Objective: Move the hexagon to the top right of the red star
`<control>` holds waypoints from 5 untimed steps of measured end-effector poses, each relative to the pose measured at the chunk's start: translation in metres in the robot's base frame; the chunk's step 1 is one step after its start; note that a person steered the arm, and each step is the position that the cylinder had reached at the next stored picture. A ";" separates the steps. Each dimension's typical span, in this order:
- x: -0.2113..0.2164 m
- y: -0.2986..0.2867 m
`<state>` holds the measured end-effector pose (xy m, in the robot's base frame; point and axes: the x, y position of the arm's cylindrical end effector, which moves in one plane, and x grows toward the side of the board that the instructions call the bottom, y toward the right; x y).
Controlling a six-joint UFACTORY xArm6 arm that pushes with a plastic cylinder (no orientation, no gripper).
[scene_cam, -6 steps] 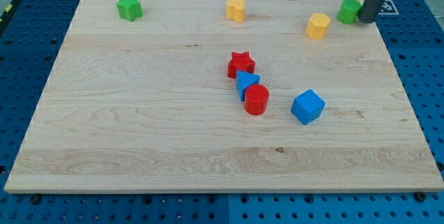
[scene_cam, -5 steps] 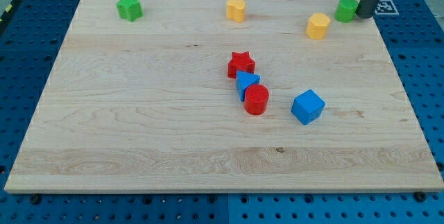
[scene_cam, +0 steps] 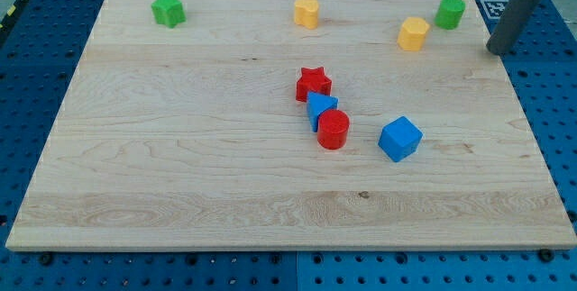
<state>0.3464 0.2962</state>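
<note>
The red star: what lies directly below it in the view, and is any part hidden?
Below the red star sits a blue triangle, then a red cylinder, in a tight line. The cylinder covers the triangle's lower edge. My tip is far off, at the view's right.

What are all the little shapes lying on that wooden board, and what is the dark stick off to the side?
green star: one, green, board's top left corner
yellow block: one, yellow, shape unclear, top edge near the middle
yellow hexagon: one, yellow, upper right area
green cylinder: one, green, top right corner
red star: one, red, board's centre
blue triangle: one, blue, just below the red star, touching it
red cylinder: one, red, just below the blue triangle, against it
blue cube: one, blue, right of the red cylinder, apart from it
wooden board: one, pale wood, on a blue pegboard table
my tip: one, dark rod's end, beside the board's right edge, right of the yellow hexagon, touching no block
</note>
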 end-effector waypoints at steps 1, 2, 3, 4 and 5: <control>0.018 0.000; 0.021 -0.016; 0.010 -0.018; -0.020 -0.018; -0.034 -0.042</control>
